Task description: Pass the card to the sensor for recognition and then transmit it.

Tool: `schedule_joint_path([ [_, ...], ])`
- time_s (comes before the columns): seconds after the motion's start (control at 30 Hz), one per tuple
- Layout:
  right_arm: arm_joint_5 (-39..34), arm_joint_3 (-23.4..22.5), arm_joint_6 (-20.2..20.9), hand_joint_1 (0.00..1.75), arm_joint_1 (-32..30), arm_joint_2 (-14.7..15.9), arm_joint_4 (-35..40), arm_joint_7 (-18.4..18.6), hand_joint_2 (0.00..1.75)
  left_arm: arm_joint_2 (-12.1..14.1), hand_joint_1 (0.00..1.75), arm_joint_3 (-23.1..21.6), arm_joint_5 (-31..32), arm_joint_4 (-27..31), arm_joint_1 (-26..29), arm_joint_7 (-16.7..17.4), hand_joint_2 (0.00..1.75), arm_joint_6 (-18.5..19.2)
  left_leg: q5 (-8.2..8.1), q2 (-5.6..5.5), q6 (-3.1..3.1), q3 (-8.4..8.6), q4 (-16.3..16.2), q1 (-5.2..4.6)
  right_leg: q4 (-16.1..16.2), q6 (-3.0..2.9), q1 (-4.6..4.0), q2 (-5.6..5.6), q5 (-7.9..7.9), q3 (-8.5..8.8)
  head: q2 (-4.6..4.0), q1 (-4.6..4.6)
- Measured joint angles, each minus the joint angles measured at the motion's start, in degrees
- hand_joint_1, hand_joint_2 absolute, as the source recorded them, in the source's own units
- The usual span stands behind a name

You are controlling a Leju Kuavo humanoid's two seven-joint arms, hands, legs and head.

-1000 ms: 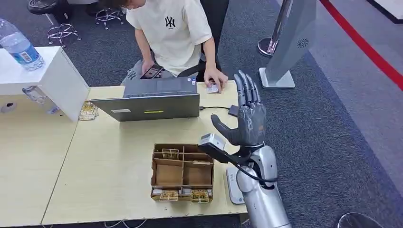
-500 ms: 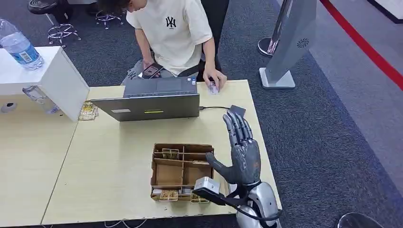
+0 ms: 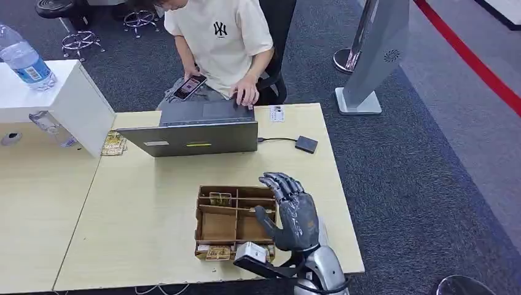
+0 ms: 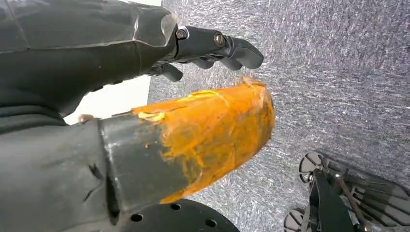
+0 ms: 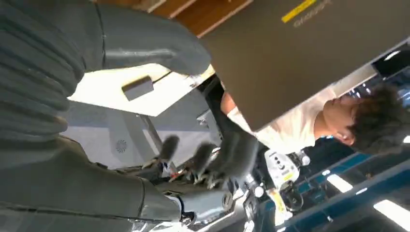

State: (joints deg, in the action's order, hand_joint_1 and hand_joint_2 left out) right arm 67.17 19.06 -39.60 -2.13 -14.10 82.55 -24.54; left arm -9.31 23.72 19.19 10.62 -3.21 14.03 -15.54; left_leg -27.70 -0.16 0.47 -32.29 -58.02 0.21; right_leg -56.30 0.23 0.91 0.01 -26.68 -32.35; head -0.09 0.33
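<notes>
Right now my right hand [image 3: 292,212] hovers over the right end of the brown divided tray [image 3: 216,225], fingers spread and slightly curled, holding nothing that I can see. I read that pose as a reach into the tray, since the tray's front slots hold small yellowish packets [image 3: 234,252] and its rear slot another one; whether any of those is the card I am meant to pick, I cannot tell at this size.

One small white card [image 3: 276,114] lies flat at the far edge of the desk [image 3: 141,203], just beside the laptop [image 3: 195,130] and close to the seated person [image 3: 218,43], who has one hand on the laptop and a phone in the other. That placement suits a handover spot: within the person's easy reach, well apart from my tray.

Between the card and my hand sits a small dark box [image 3: 306,144], cabled to the laptop; I judge it to be the sensor, set on open desk so a card can be swept over it without hitting anything.

My left hand [image 4: 212,46] hangs off the desk above the carpet, fingers loosely curled and apart, holding nothing, its thumb wrapped in orange tape.
</notes>
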Motion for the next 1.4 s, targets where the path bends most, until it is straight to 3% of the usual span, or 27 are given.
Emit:
schedule_joint_path([
  [0.03, 0.02, 0.35, 0.0, 1.5, 0.11, 0.09, -0.35, 0.26, 1.75, 0.0, 0.0, 0.15, 0.0, 0.0, 0.0, 0.0, 0.0, 0.0, 0.0, 0.0, 0.0, 0.0, 0.0, 0.0, 0.0, 0.0, 0.0, 0.0, 0.0, 0.0, 0.0, 0.0],
  [0.1, 0.5, 0.66, 0.0, 1.22, 0.38, 0.2, -0.85, 0.92, 1.75, 0.0, 0.0, 0.26, 0.2, 0.0, 0.01, -0.11, 0.0, 0.0, 0.0, 0.0, 0.0, 0.0, 0.0, 0.0, 0.0, 0.0, 0.0, 0.0, 0.0, 0.0, 0.0, 0.02],
  [0.13, 0.88, 1.0, 0.0, 1.19, 0.58, 0.33, -1.27, 1.27, 1.75, 0.0, 0.0, 0.37, 0.31, 0.0, 0.0, -0.15, 0.0, 0.0, 0.0, 0.0, 0.0, 0.0, 0.0, 0.0, 0.0, 0.0, 0.0, 0.0, 0.0, 0.0, 0.0, 0.0],
  [0.17, 1.18, 1.33, 0.0, 0.94, 0.76, 0.5, -1.64, 1.7, 1.75, 0.0, 0.0, 0.52, 0.39, 0.0, -0.02, -0.15, 0.0, 0.0, 0.0, 0.0, 0.0, 0.01, 0.0, 0.0, 0.0, 0.0, 0.0, 0.0, 0.0, 0.01, 0.0, 0.0],
  [0.23, 2.27, 1.51, 0.0, 1.01, 0.92, 0.66, -2.16, 2.4, 1.75, 0.0, 0.0, 0.68, 0.52, 0.0, -0.01, -0.15, 0.0, 0.0, 0.0, 0.0, 0.0, 0.0, 0.0, 0.0, 0.0, 0.0, 0.0, 0.0, 0.0, 0.01, 0.0, 0.0],
  [0.27, 2.79, 1.59, 0.0, 1.17, 0.97, 0.74, -2.49, 2.84, 1.75, 0.0, 0.0, 0.81, 0.55, 0.0, -0.01, -0.17, 0.0, 0.0, 0.0, 0.0, 0.0, 0.0, 0.0, 0.0, 0.0, 0.0, 0.0, 0.0, 0.0, 0.01, 0.0, 0.02],
  [0.53, 6.24, 1.42, -0.02, 1.45, 0.7, 1.38, -3.84, 4.96, 1.75, 0.0, 0.0, 1.33, 0.77, 0.0, -0.01, -0.37, 0.0, 0.0, 0.0, 0.0, 0.0, 0.01, 0.0, 0.0, 0.0, 0.0, 0.0, 0.0, 0.0, 0.0, 0.0, 0.0],
  [0.73, 7.1, 0.3, -0.02, 1.4, 0.24, 1.99, -4.44, 5.86, 1.75, 0.02, 0.0, 2.1, 0.85, 0.0, -0.01, -0.79, 0.0, 0.04, 0.0, 0.0, 0.0, 0.01, 0.0, 0.0, 0.0, 0.0, 0.0, 0.0, 0.0, 0.0, 0.0, 0.0],
  [0.77, 7.15, 0.11, -0.02, 1.34, 0.18, 2.08, -4.52, 5.88, 1.75, 0.02, 0.0, 2.19, 0.85, 0.0, -0.01, -0.83, 0.0, 0.04, 0.0, 0.0, 0.0, 0.01, 0.0, -0.01, 0.0, 0.0, 0.0, 0.0, 0.0, 0.0, 0.0, 0.0],
  [0.8, 7.15, -0.07, -0.02, 1.06, 0.11, 2.16, -4.61, 5.88, 1.75, 0.02, 0.0, 2.32, 0.87, 0.0, 0.0, -0.83, 0.0, 0.07, 0.0, 0.0, 0.0, 0.01, 0.0, -0.01, 0.0, 0.0, 0.0, 0.0, 0.0, 0.0, 0.0, 0.02],
  [0.87, 7.12, -0.24, -0.02, 1.12, 0.04, 2.29, -4.87, 5.88, 1.75, 0.04, 0.0, 2.43, 0.9, 0.0, -0.01, -0.85, 0.0, 0.07, 0.0, 0.0, 0.0, 0.01, 0.0, -0.01, 0.0, 0.0, 0.0, 0.0, 0.0, 0.0, 0.0, 0.0],
  [0.97, 7.02, -0.37, -0.04, 1.05, 0.06, 2.38, -5.24, 5.86, 1.75, 0.07, 0.0, 2.47, 1.03, 0.0, 0.0, -0.85, 0.0, 0.09, 0.0, 0.0, 0.0, 0.01, 0.0, 0.0, 0.0, 0.0, 0.0, 0.0, 0.0, 0.0, 0.0, 0.0],
  [1.0, 6.95, -0.42, -0.04, 0.84, 0.06, 2.38, -5.38, 5.83, 1.75, 0.07, 0.0, 2.49, 1.05, 0.0, -0.01, -0.85, 0.0, 0.09, 0.0, 0.0, 0.0, 0.01, 0.0, 0.0, 0.0, 0.0, 0.0, 0.0, 0.0, 0.0, 0.0, 0.0],
  [1.03, 6.86, -0.46, -0.04, 0.73, 0.06, 2.38, -5.48, 5.77, 1.75, 0.07, 0.0, 2.51, 1.09, 0.0, -0.01, -0.85, 0.0, 0.09, 0.0, 0.0, 0.0, 0.01, 0.0, 0.0, 0.0, 0.0, 0.0, 0.0, 0.0, 0.0, 0.0, 0.0],
  [1.07, 6.8, -0.5, -0.04, 0.73, 0.06, 2.38, -5.55, 5.75, 1.75, 0.07, 0.0, 2.53, 1.24, 0.0, -0.01, -0.85, 0.0, 0.09, 0.0, 0.0, 0.0, 0.01, 0.0, 0.0, 0.0, 0.0, 0.0, 0.0, 0.0, 0.0, 0.0, 0.0],
  [1.1, 6.64, -0.53, -0.04, 0.98, 0.08, 2.38, -5.57, 5.75, 1.75, 0.07, 0.0, 2.53, 1.38, 0.0, -0.01, -0.85, 0.0, 0.07, 0.0, 0.0, 0.0, 0.0, 0.0, 0.0, 0.0, 0.0, 0.0, 0.0, 0.0, 0.0, 0.0, 0.0],
  [1.3, 5.79, -0.53, -0.04, 0.91, 0.49, 2.38, -6.38, 5.55, 1.75, 0.07, 0.0, 2.64, 1.51, 0.0, -0.01, -0.85, 0.0, 0.09, 0.0, 0.0, 0.0, 0.0, 0.0, 0.0, 0.0, 0.0, 0.0, 0.0, 0.0, 0.01, 0.0, 0.0],
  [1.4, 5.68, -0.5, -0.04, 0.99, 0.89, 2.38, -6.93, 5.55, 1.75, 0.09, 0.0, 2.75, 1.53, 0.0, -0.01, -0.85, 0.0, 0.09, 0.0, 0.0, 0.0, 0.0, 0.0, 0.0, 0.0, 0.0, 0.0, 0.0, 0.0, 0.01, 0.0, 0.0],
])
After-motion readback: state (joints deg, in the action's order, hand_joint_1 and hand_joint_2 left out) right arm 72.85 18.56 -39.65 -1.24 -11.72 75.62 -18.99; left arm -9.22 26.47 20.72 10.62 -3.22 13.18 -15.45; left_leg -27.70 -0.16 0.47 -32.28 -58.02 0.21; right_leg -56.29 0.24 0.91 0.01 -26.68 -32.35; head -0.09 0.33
